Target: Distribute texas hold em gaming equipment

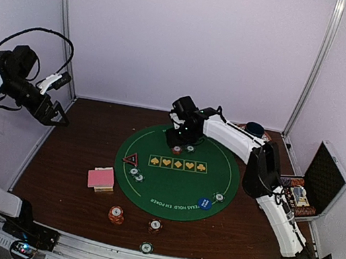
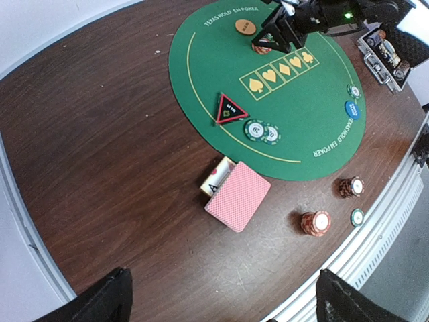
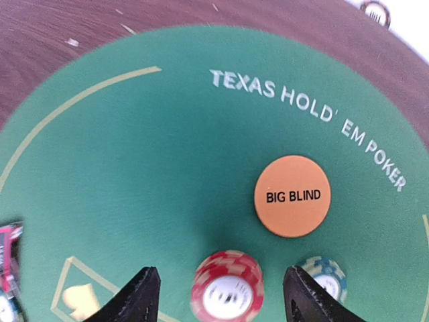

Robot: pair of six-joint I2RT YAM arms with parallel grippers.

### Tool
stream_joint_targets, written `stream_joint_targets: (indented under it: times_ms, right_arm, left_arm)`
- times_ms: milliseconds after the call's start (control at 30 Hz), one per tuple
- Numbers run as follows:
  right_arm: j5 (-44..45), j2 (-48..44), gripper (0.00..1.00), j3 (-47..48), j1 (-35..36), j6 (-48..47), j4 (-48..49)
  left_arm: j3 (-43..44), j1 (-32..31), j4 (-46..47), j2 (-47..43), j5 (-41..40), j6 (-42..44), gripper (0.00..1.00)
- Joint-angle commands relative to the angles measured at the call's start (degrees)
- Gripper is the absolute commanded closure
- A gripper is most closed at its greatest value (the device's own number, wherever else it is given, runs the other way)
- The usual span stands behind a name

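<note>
On the far side of the mat [image 1: 165,183] the right gripper [image 3: 220,272] sits over a red stack [image 3: 228,290] of chips. Its jaws are spread, one finger on each side with a gap showing on both, pinching nothing. A green chip [image 3: 326,274] lies just beside the red stack. The orange disc [image 3: 292,196], reading BIG BLIND, lies flat a bit beyond, apart from both. Whether the fingertips touch the mat is hard to say, since the wrist view cuts off low.

The left gripper [image 1: 58,116] is raised over the left edge of the table [image 1: 68,151], well apart from everything. Its jaws are spread wide and hold nothing.

Other task items:
- The triangle marker [image 1: 131,158] lies flat on the left part of the mat.
- A chip pair [image 1: 136,174] lies just beside the marker, the two touching or nearly so.
- The blue disc [image 1: 204,203] is on the near right part of the mat, with a lone chip [image 1: 218,196] just beside it.
- The cards [image 1: 101,178] are off the mat on bare wood to the left, pink backs up — the top bunch is skewed over the ones under it.
- An orange stack [image 1: 116,214] and a lower stack [image 1: 155,225] stand on the wood near the front, apart from each other.
- A flat chip [image 1: 147,248] lies at the front rail.

The case [image 1: 321,182] stands open at the right edge with chips inside, and the cup [image 1: 254,128] is at the far right
</note>
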Motion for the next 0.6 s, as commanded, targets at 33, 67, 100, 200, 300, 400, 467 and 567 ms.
stream_joint_targets:
  times_ms: [33,67,100,200,300,400,467,567]
  right_arm:
    - [0.8,-13.3,0.33,-4.9,5.0,-1.9,0.3]
    - [0.8,-15.1,0.32,-7.0,6.2,-2.2,0.3]
    - [0.8,-16.9,0.31,-9.4,7.6,-2.4,0.4]
    - [0.2,-23.0,0.26,-18.4,12.7,-3.1,2.1]
    - [-1.7,-27.6,0.19,-26.4,18.4,-3.1,3.5]
    - [-3.1,-28.9,0.16,-29.8,24.5,-2.7,2.5]
    - [-3.1,-28.5,0.13,-30.1,27.6,-2.8,0.9]
    - [-4.7,-26.8,0.09,-30.2,30.4,-3.3,-0.2]
  left_arm:
    - [0.9,0.2,0.2,-1.5,-0.8,0.9,0.03]
    - [0.9,0.2,0.1,-1.6,-1.0,1.0,0.02]
    - [0.8,0.2,0.1,-1.7,-1.0,1.0,0.02]
    - [0.7,0.2,0.0,-1.9,-1.0,1.0,0.02]
    - [0.8,0.2,0.0,-2.1,-0.8,1.1,0.03]
    - [1.1,0.2,-0.1,-2.3,-0.7,1.1,0.02]
    - [1.2,0.2,-0.2,-2.4,-0.7,1.1,0.03]
    - [1.3,0.2,-0.4,-2.7,-0.3,0.9,0.02]
